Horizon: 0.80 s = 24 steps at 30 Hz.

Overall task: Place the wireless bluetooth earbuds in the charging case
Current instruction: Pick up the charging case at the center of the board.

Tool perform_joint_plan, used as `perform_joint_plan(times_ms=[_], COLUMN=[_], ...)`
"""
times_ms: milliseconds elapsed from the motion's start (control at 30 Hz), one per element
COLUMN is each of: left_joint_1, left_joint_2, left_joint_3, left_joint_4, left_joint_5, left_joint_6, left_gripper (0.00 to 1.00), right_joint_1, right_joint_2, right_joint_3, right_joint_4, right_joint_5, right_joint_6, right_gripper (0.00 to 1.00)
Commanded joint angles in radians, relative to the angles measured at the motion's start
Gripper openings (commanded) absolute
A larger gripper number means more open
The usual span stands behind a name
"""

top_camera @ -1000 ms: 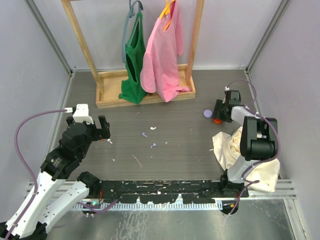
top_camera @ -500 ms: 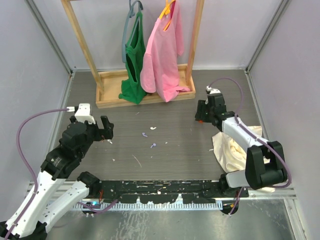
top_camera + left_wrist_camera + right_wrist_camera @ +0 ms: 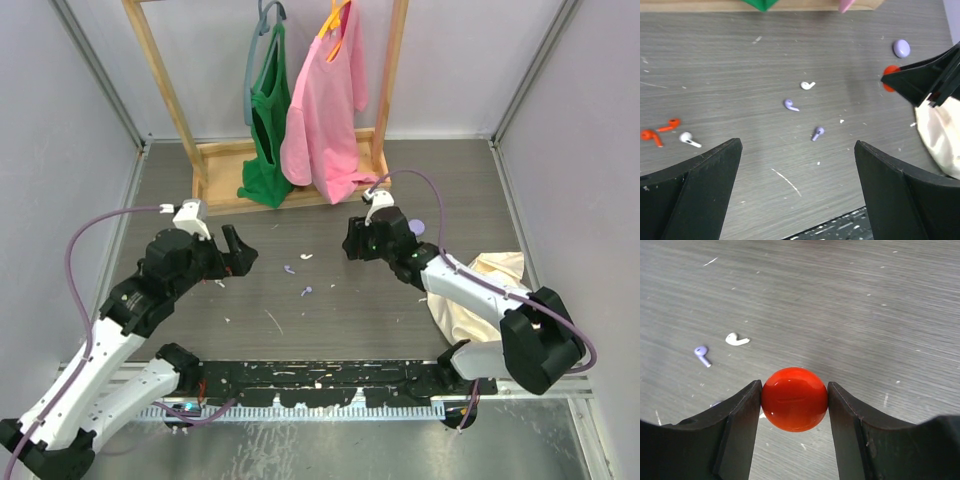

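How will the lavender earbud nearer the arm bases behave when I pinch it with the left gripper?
The lavender earbud looks tiny and light, so it will probably skid across the smooth table if one finger touches it first. Its rounded head and thin stem seem to lie flat, so it may twist or pop out from between the wide fingers.

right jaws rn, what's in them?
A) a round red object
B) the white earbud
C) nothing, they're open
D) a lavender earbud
A: in the right wrist view the right gripper has its jaws pressed against both sides of a round red object, while the lavender earbuds lie loose on the table.
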Motion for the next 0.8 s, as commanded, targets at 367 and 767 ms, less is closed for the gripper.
perform_joint_plan(times_ms=[367, 767], left_joint_1=[-0.002, -0.002], left_joint_2=[0.205, 0.318], left_joint_3=[-0.059, -0.03], left_joint_4=[0.328, 0.392], left_joint_5=[0.283, 0.358], left_joint_6=[-0.263, -0.3], left_gripper=[0.98, 0.91], right_joint_1=[0.199, 0.312], right_joint_2=[-0.106, -0.103], right_joint_3=[-0.111, -0.183], right_joint_4=[0.409, 0.579], right_joint_5=[-0.066, -0.136], right_joint_6=[0.007, -0.125], right_gripper=[0.55, 0.56])
